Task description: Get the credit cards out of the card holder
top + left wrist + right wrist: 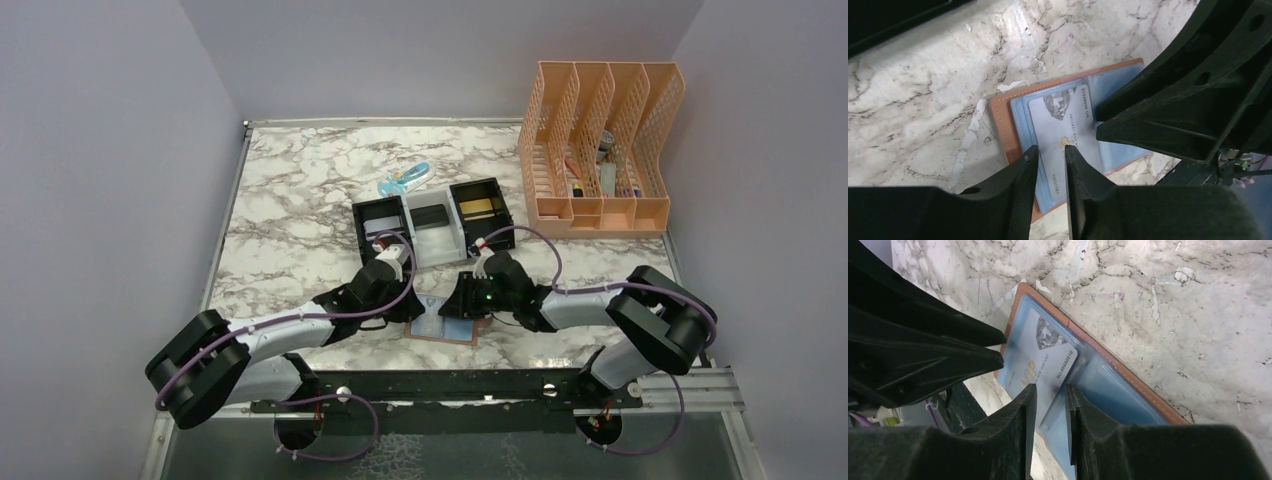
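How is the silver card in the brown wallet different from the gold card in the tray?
The silver card sits tucked in a blue pocket of the card holder; the gold card lies in the right compartment of the tray. The silver card is grey with a printed number; the gold card is orange-gold, too small to read. Both are flat rectangles.

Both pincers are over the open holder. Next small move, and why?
Likely close the left pincer on the silvery card at its near end and ease it from its blue pocket, right pincer pinning the card holder: both hover over it, gaps narrow, card not yet out.
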Controlling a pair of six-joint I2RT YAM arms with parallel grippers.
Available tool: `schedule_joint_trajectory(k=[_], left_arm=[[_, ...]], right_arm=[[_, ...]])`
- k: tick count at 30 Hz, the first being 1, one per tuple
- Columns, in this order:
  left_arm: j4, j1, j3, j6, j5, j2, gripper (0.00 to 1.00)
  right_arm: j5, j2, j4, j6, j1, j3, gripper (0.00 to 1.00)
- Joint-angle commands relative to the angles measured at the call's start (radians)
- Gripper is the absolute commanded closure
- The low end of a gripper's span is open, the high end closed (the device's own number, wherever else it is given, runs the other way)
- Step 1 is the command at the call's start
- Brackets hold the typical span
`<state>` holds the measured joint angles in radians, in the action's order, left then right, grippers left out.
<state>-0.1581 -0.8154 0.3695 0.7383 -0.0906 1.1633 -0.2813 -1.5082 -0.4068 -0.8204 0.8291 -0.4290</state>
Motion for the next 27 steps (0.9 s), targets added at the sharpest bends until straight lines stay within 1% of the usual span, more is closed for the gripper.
schedule_joint_trajectory(k=[1, 9, 12, 16, 20, 24, 27], left_arm=[[-0.039, -0.034, 0.002, 0.029, 0.085, 0.056, 0.73], [-0.036, -0.072, -0.018, 0.047, 0.109, 0.082, 0.75], [-0.031, -0.076, -0.025, 0.050, 0.113, 0.074, 0.76], [-0.013, -0.076, -0.032, 0.050, 0.120, 0.059, 0.78], [0.015, -0.077, -0.034, 0.044, 0.130, 0.043, 0.79], [0.032, -0.077, -0.036, 0.042, 0.138, 0.032, 0.79], [0.031, -0.077, -0.041, 0.050, 0.139, 0.032, 0.79]], right_arm=[[0.028, -0.018, 0.009, -0.034, -0.001, -0.004, 0.73], [-0.016, -0.048, -0.021, -0.076, -0.001, -0.002, 0.78], [-0.019, -0.051, -0.028, -0.088, -0.001, -0.001, 0.84], [-0.011, -0.045, -0.033, -0.111, -0.002, 0.008, 0.94], [-0.007, -0.028, -0.031, -0.117, -0.002, 0.014, 0.99], [-0.011, -0.005, -0.012, -0.105, -0.002, 0.013, 0.99], [-0.016, 0.011, 0.040, -0.068, -0.004, -0.005, 0.99]])
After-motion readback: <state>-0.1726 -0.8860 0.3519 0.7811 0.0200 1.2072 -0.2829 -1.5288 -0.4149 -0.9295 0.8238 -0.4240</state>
